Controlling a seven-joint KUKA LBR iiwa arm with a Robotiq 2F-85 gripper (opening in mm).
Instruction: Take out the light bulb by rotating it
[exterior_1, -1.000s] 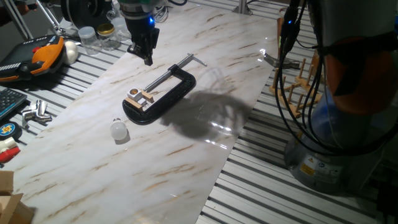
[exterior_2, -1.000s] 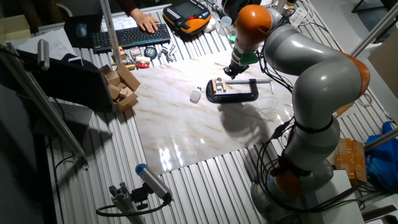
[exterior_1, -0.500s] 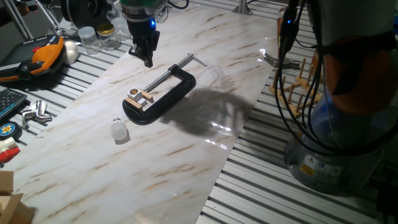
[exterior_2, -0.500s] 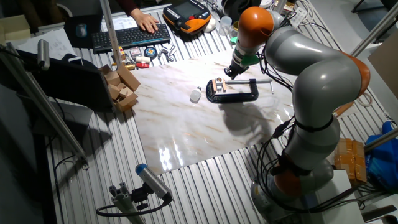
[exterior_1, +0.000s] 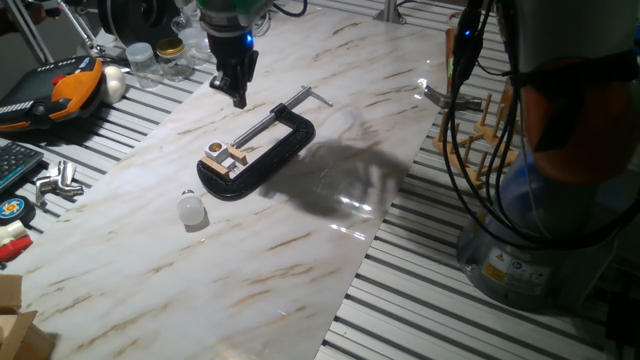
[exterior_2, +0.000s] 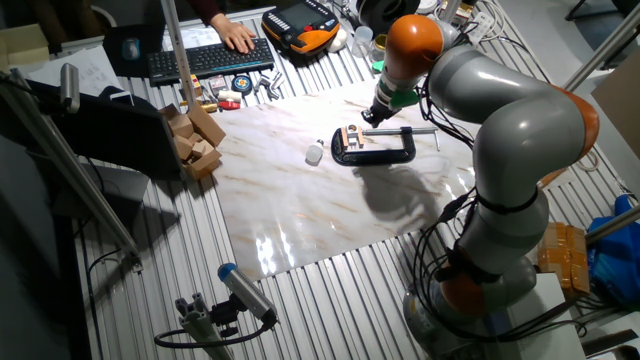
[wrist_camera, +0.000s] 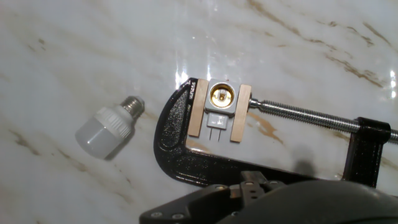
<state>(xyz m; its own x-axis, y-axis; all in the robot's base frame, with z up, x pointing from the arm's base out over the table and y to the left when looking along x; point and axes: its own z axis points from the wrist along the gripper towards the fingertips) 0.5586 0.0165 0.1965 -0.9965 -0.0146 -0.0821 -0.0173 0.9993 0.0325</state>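
Small frosted white bulb (wrist_camera: 107, 128) lies on its side on marble, out of empty white socket (wrist_camera: 222, 96); metal base points toward clamp. Black two-finger gripper (exterior_1: 238, 95) hovers well apart beyond clamp, finger gap unclear.

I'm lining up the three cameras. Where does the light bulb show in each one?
One fixed view: light bulb lower left, lying on the marble.
The other fixed view: upper middle, tiny.
Hand view: left, screw base pointing upper right.
Shared landmark: the black C-clamp beside it.
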